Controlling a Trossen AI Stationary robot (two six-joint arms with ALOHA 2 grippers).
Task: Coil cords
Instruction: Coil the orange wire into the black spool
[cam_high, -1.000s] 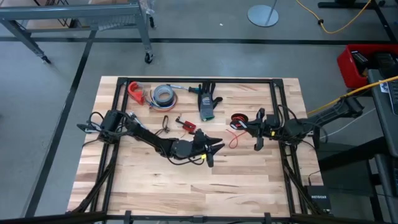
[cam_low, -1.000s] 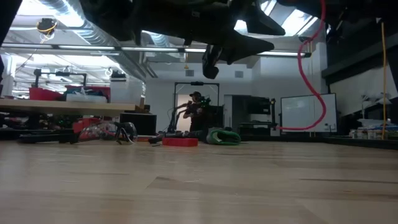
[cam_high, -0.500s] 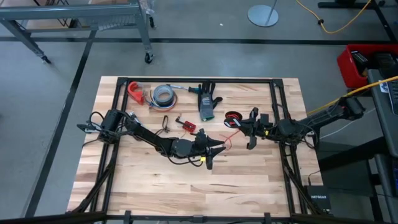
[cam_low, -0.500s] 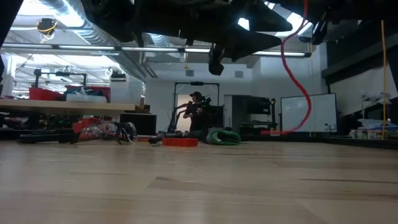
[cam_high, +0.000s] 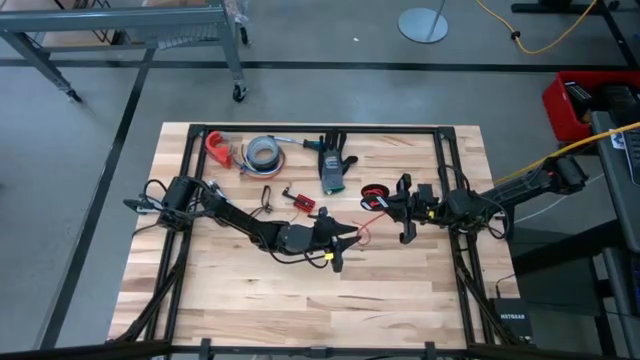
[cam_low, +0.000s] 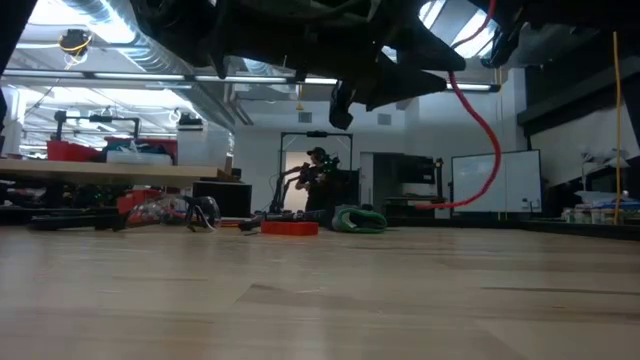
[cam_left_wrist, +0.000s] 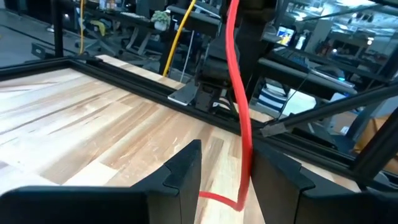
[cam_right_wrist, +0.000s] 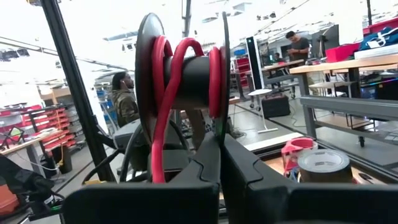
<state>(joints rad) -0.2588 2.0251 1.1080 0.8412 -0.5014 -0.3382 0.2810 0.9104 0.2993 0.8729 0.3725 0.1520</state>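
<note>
Your right pincer (cam_high: 402, 205) sits right of centre above the counter (cam_high: 250, 290), clamped shut on the rim of a small black spool (cam_right_wrist: 180, 78) wound with a red cord (cam_high: 366, 217). That cord runs from the spool leftward to your left pincer (cam_high: 345, 240) near the counter's middle. The left pincer's fingers (cam_left_wrist: 183, 168) stand apart with the red cord (cam_left_wrist: 244, 118) passing between them; whether they touch it cannot be told. In the low view the cord (cam_low: 480, 120) hangs in a curve clear of the counter. A small red-and-black connector piece (cam_high: 300, 201) lies left of centre. At the far edge you have a grey tape roll (cam_high: 262, 152) and a glove (cam_high: 332, 165).
</note>
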